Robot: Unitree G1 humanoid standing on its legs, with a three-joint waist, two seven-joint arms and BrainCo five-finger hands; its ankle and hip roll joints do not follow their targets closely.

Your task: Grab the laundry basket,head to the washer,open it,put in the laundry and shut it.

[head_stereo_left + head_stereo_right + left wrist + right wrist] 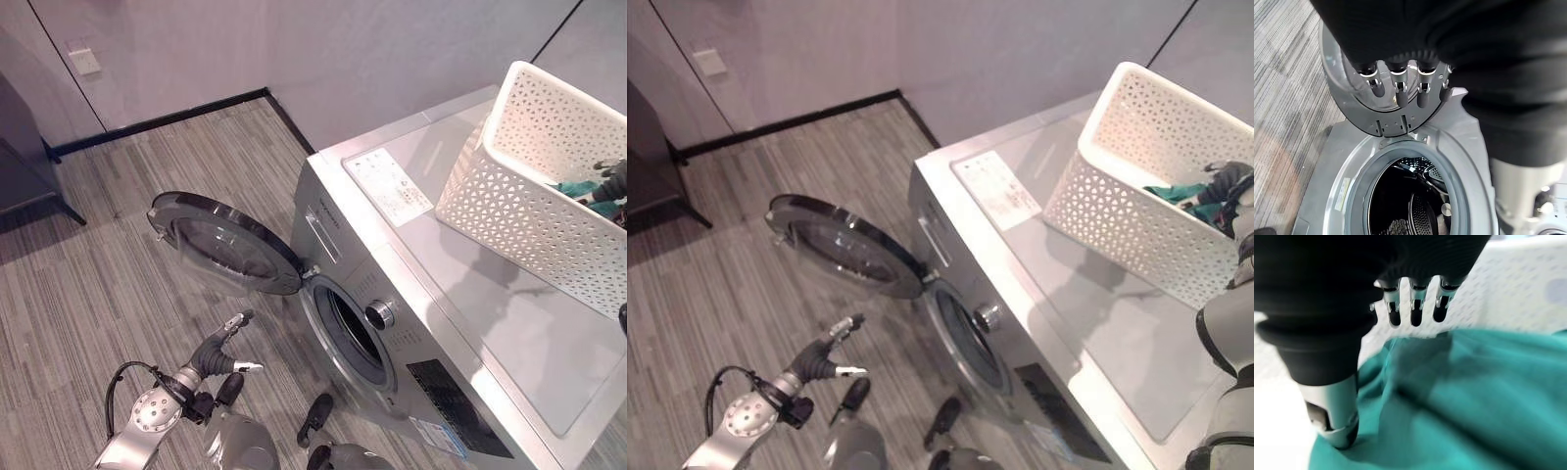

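Observation:
The white perforated laundry basket (519, 196) stands on the right of the silver washer's top (480, 323). Teal laundry (1171, 196) lies inside it. My right hand (1232, 184) reaches into the basket; its straight fingers (1415, 308) hover over the teal cloth (1474, 396) and the thumb (1337, 416) touches it. The round washer door (225, 245) stands swung wide to the left, baring the drum opening (353, 333). My left hand (223, 348) hangs low in front of the door, open and holding nothing. Its fingers (1398, 93) point at the door's inner rim (1386, 122) above the drum (1405, 200).
A control knob (379, 314) sits on the washer's front panel and a paper label (392, 186) on its top. Dark furniture (20, 166) stands at the far left by the wall, with a wall socket (85, 61) above the black skirting. Striped floor lies left of the door.

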